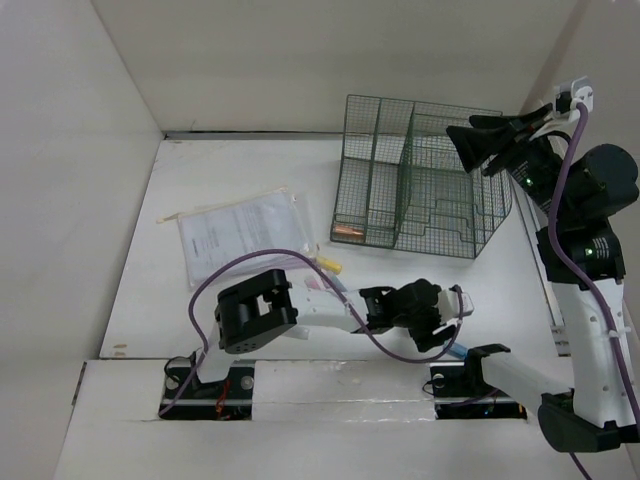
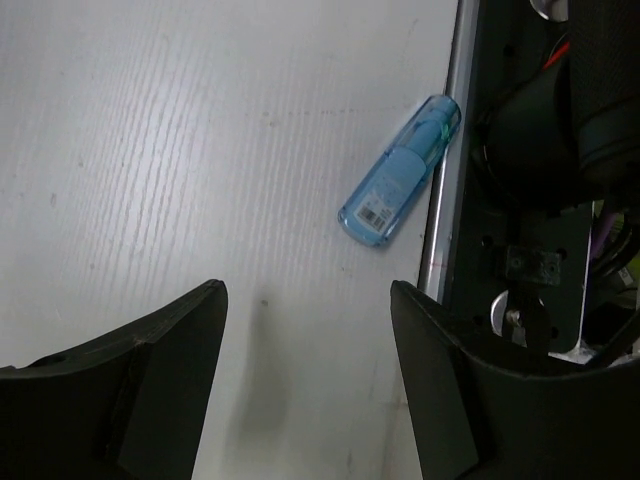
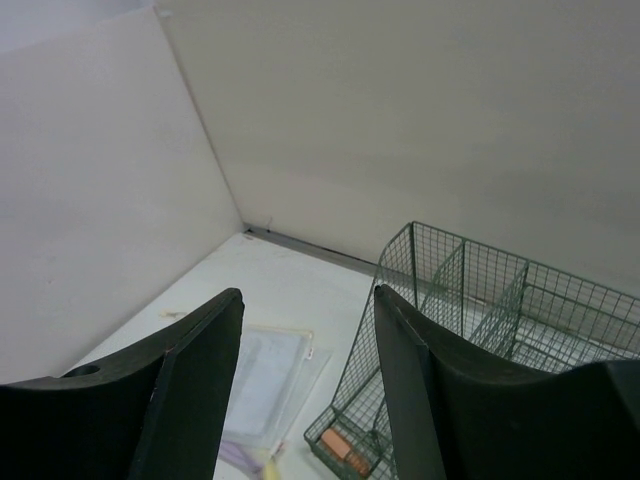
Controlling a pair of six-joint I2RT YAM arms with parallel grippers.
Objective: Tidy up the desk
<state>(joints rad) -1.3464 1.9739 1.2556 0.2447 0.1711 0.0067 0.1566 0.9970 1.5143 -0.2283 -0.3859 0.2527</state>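
Observation:
The desk [image 1: 250, 170] is a white tabletop walled by white panels. My left gripper [image 1: 447, 330] is low over its near right part, open and empty. In the left wrist view [image 2: 308, 300] its jaws stand wide apart over bare desk [image 2: 180, 150]. A translucent blue bottle lies just ahead of them by the desk's metal edge, and it also shows in the top view [image 1: 456, 351]. My right gripper [image 1: 482, 140] is raised above the green wire basket [image 1: 420, 175], open and empty [image 3: 308, 300].
A clear zip pouch of papers [image 1: 240, 235] lies left of centre [image 3: 262, 375]. A yellow item [image 1: 330, 265] and a pink one [image 1: 314, 286] lie by the left arm. A copper-coloured object [image 1: 350, 233] sits in the basket's front compartment [image 3: 342, 447]. The right arm's base [image 2: 540, 200] borders the bottle.

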